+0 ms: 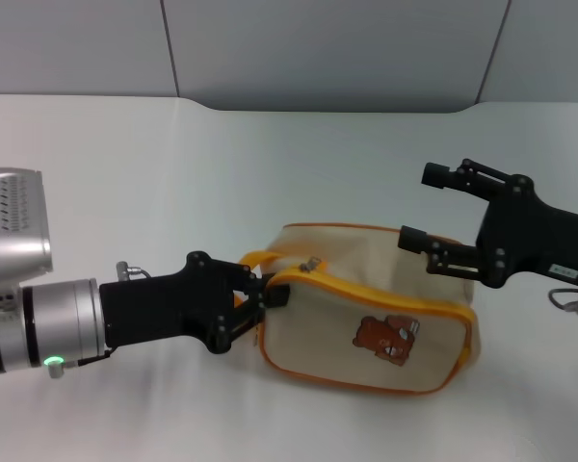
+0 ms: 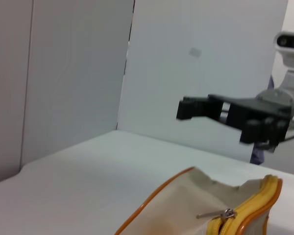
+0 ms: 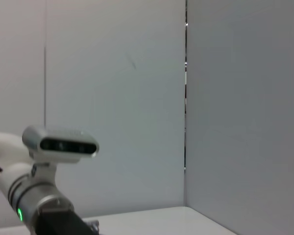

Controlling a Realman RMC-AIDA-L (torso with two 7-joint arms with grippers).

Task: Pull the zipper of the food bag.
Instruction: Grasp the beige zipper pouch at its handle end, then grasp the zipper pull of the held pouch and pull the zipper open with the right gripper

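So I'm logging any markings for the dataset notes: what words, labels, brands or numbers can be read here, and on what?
No text can be read.
Food bag: only a brown bear print, no words visible.
Right gripper: a small pale label on its black body, too small to read.
Left gripper, at the bag's end by the zipper: no markings visible.

Food bag (image 1: 366, 318) lies on its side on the white counter (image 1: 222, 173), nearer the front edge than the back, slightly right of centre; bear print faces up. Left gripper (image 1: 262, 296) comes in from the left edge, fingertips at the bag's left end, touching the orange strap. Zipper (image 1: 313, 263) pull sits just beside those fingertips on the yellow track. Right gripper (image 1: 414, 207) hovers over the bag's right end, fingers spread apart, holding nothing.
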